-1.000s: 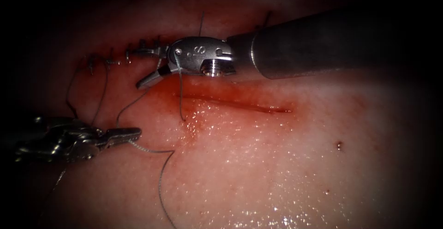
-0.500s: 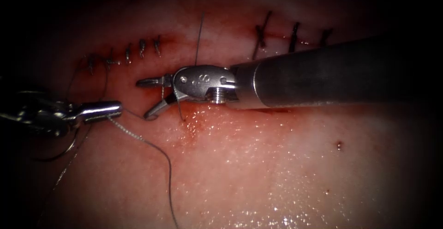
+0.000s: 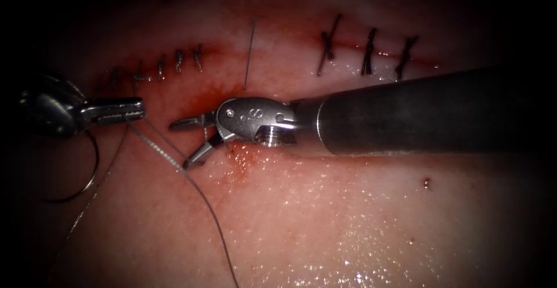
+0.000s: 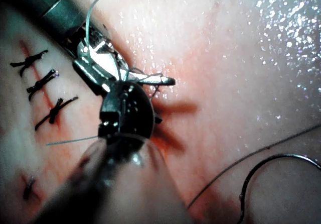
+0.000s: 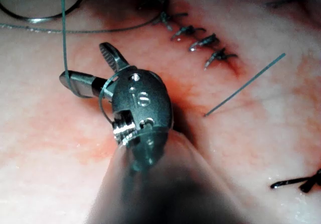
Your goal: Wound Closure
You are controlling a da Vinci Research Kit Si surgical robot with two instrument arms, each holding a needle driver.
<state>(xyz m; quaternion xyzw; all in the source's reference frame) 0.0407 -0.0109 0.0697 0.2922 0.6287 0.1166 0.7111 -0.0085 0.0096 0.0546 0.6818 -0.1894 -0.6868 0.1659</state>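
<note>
**Left tool grips thread; right tool's jaws spread, empty**

The left tool (image 3: 125,111) has its jaws clamped on the thread (image 3: 168,161) at the left of the tissue (image 3: 348,224). The needle (image 3: 81,186) lies free just near of it, outside the tissue. The right tool (image 3: 194,140) holds nothing, jaws wide, beside the stitches (image 3: 365,50).

The right arm's tool (image 3: 188,141) reaches in on a long dark shaft, its wrist bent level, and its two jaws stand parted in a wide V. The left arm's tool (image 3: 125,110) lies close to those parted tips, level and pointing toward them, its jaws pressed together on the thread (image 3: 159,155).
</note>
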